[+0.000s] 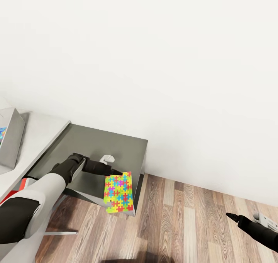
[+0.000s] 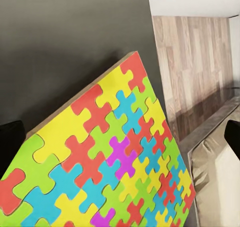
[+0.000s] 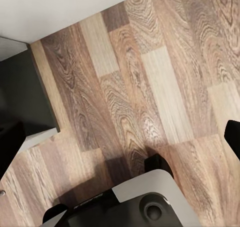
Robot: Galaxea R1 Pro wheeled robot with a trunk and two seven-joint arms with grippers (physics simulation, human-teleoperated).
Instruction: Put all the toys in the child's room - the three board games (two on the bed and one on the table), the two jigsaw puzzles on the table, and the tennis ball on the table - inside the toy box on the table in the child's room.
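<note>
Clearly the risk lies with the puzzle (image 1: 119, 192), which the left claw (image 1: 114, 172) pinches by its upper edge at lower centre of the head view: the colourful board hangs tilted out past the corner of the dark table (image 1: 104, 143), over the wood floor (image 1: 193, 220). Held by so little of its rim, it could swing or slip out as the arm moves, and a drop here would put it on the floor instead of in the toy box. It might also clip the table edge if carried low. In the left wrist view the puzzle (image 2: 105, 157) fills the lower frame, slanted against the table top. The grey box (image 1: 9, 139) at the far left may be the toy box; that is a guess. The right claw (image 1: 231, 216), at lower right, hangs over bare floor holding nothing; whether its fingers are spread cannot be told.
</note>
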